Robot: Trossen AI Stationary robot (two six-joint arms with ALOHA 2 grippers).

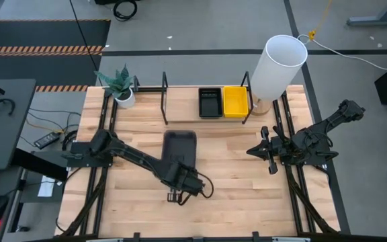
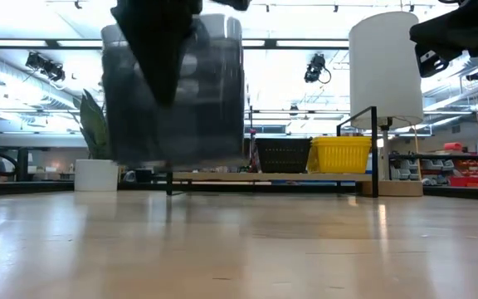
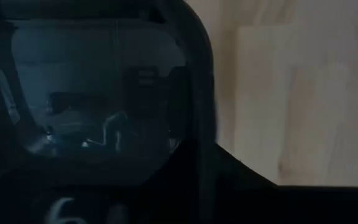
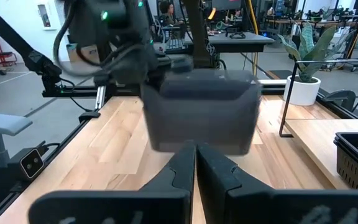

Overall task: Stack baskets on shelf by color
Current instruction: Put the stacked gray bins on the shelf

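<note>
A smoky-grey basket [image 1: 180, 146] hangs over the middle of the table, with my left gripper [image 1: 180, 171] shut on its near end. In the low view the grey basket [image 2: 173, 91] is clear of the tabletop; the right wrist view shows the grey basket [image 4: 201, 118] under the left arm. A black basket [image 1: 210, 102] and a yellow basket [image 1: 234, 101] stand side by side on the shelf [image 1: 180, 107] at the far edge. My right gripper [image 1: 269, 151] waits shut at the table's right side, touching nothing. My left gripper holds the grey basket by its near rim [image 2: 168, 25], coming from above with fingers pointing steeply down. One dark finger [image 2: 163, 75] lies against the wall facing the table's near edge; the other is hidden behind the basket. The basket hangs below the fingers, lifted clear.
A tall white cylinder [image 1: 277, 67] stands at the shelf's right end and a potted plant [image 1: 121, 86] at its left end. The shelf's black uprights [image 1: 164, 97] rise between them. Bare wood lies near the table's front [image 1: 234, 202].
</note>
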